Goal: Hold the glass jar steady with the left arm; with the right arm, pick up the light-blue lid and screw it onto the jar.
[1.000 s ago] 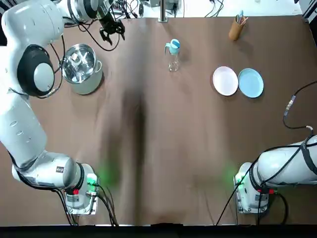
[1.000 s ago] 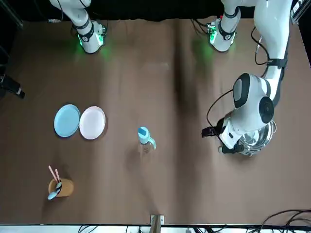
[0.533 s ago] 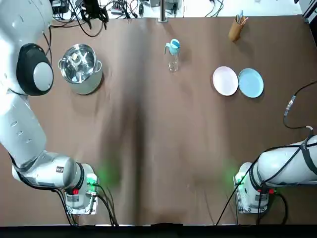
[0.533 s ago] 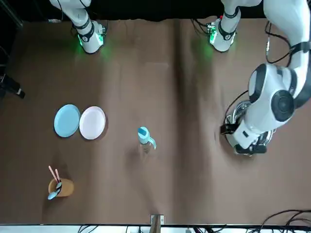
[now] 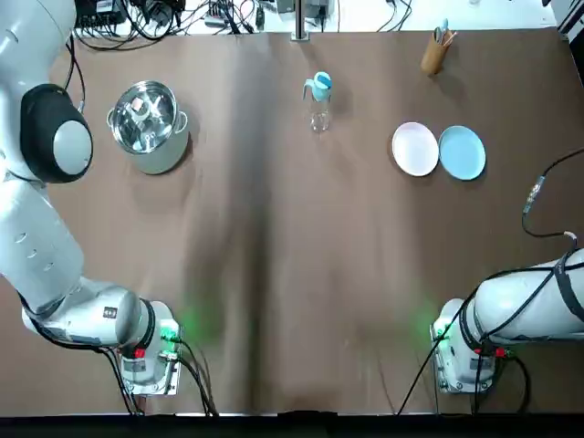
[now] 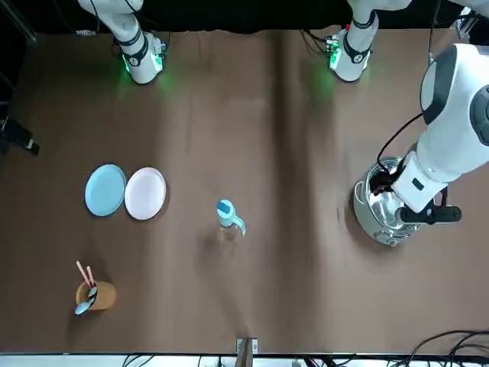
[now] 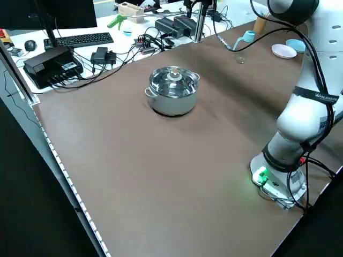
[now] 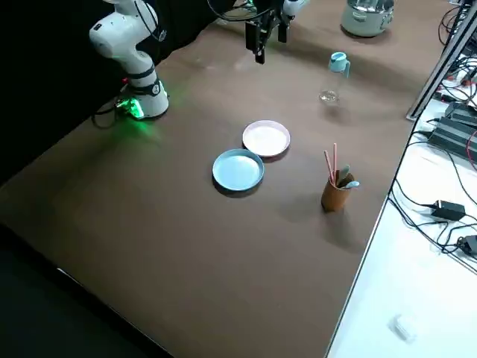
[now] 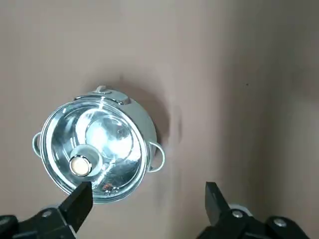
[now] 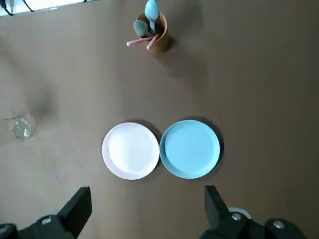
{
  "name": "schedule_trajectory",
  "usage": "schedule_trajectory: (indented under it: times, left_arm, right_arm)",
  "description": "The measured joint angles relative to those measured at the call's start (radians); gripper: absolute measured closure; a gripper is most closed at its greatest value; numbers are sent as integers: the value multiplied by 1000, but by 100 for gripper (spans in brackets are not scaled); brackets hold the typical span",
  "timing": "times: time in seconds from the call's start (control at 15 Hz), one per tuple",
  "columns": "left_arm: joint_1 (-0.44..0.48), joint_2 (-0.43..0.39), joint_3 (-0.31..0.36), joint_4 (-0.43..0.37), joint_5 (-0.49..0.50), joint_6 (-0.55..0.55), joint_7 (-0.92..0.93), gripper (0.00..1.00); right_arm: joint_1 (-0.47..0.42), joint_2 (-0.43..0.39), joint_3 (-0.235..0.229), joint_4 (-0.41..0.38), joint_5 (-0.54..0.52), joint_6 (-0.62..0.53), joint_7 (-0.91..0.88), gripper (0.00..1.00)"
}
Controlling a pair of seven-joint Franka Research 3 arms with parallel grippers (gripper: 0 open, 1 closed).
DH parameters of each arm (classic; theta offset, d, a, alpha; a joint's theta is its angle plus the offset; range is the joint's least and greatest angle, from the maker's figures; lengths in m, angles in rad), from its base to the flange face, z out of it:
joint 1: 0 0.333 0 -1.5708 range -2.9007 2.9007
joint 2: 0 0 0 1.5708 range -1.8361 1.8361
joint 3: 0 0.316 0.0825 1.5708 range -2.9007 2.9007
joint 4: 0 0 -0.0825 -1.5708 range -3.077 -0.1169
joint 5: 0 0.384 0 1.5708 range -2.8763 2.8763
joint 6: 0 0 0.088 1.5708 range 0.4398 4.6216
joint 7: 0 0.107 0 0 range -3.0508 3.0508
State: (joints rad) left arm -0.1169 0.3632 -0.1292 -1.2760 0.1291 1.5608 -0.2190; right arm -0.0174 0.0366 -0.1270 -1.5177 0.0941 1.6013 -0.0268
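Left arm (image 5: 36, 246) and right arm (image 5: 534, 306): glossy white, black joint rings (image 5: 35, 119), green-lit bases (image 5: 170, 333), black cables (image 5: 532, 193); left claw (image 9: 147, 192) and right claw (image 10: 147, 194) black-fingered.

A steel pot (image 5: 170, 153) stands well apart from a white plate (image 5: 415, 149), a blue plate (image 5: 462, 152) and a utensil cup (image 5: 433, 57).

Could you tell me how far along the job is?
Looks done: the light-blue lid sits atop the glass jar, tightness unclear. In hand: nothing; left end effector open above the pot, right end effector open above the plates. Left: perhaps only parking.
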Motion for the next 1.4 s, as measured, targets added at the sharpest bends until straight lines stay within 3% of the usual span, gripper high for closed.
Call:
schedule_trajectory:
  times: [0.4,1.13,1.4]
  left_arm:
    - [15,-1,0,6,-4,15,103,0]
    - [36,-18,2,13,-11,49,93,0]
    - [72,-30,5,12,-61,48,98,0]
  right_arm:
    - [0,0,0,0,0,0,0,0]
    - [0,0,0,0,0,0,0,0]
    - [0,0,0,0,0,0,0,0]
